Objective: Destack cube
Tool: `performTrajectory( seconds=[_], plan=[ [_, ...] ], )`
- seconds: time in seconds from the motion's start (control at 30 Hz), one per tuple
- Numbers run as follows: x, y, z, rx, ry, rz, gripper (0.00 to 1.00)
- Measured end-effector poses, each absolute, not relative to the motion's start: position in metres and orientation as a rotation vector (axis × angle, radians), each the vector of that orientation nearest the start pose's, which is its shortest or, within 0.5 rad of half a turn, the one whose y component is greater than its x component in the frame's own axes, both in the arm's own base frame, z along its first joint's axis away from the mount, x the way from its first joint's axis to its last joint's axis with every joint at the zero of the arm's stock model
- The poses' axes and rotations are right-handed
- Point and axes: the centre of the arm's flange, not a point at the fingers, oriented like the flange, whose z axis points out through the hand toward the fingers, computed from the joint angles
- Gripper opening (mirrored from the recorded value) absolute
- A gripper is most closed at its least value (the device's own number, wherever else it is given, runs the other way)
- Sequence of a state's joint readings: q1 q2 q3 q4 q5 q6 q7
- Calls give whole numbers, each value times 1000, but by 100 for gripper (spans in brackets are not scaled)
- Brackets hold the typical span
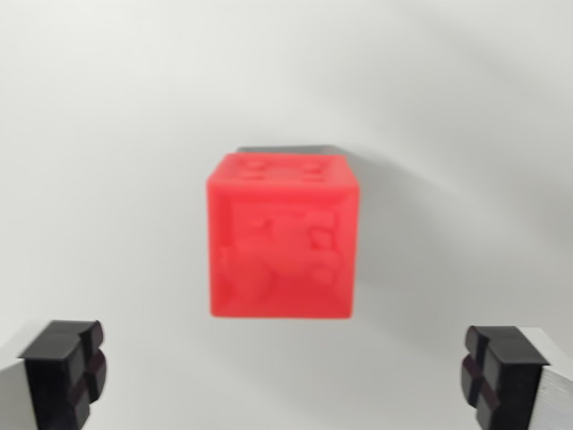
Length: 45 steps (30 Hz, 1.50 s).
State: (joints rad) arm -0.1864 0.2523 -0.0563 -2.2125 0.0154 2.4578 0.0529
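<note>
Left black finger pad [64, 367] is sitting low to the left of the red cube [283, 237], not touching it. The cube, blurry, has a grey edge showing behind it. Right pad [501, 372] is sitting low to its right. Gripper [283, 372] is spread wide, gripping nothing.

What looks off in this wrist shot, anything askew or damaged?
Nothing stands out. The red cube looks intact and sits square to the camera, centred between the open gripper's fingers. Only a grey edge shows behind it; what's underneath is hidden.
</note>
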Motion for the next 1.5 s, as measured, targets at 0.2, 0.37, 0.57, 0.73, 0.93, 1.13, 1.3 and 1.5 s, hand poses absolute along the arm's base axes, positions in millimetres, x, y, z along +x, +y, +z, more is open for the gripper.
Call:
performTrajectory(
  seconds=[0.2, 0.37, 0.57, 0.73, 0.93, 1.13, 1.3, 1.5],
  plan=[
    [535, -132, 241, -3108, 479, 8, 100],
    [535, -132, 221, -3108, 478, 10, 100],
    [534, -132, 202, -3109, 477, 9, 100],
    [534, -132, 189, -3109, 476, 11, 100],
    [533, -132, 178, -3109, 475, 9, 100],
    [533, -132, 170, -3109, 475, 10, 100],
    [533, -132, 169, -3109, 476, 9, 0],
    [533, -132, 169, -3109, 475, 8, 0]
  ],
)
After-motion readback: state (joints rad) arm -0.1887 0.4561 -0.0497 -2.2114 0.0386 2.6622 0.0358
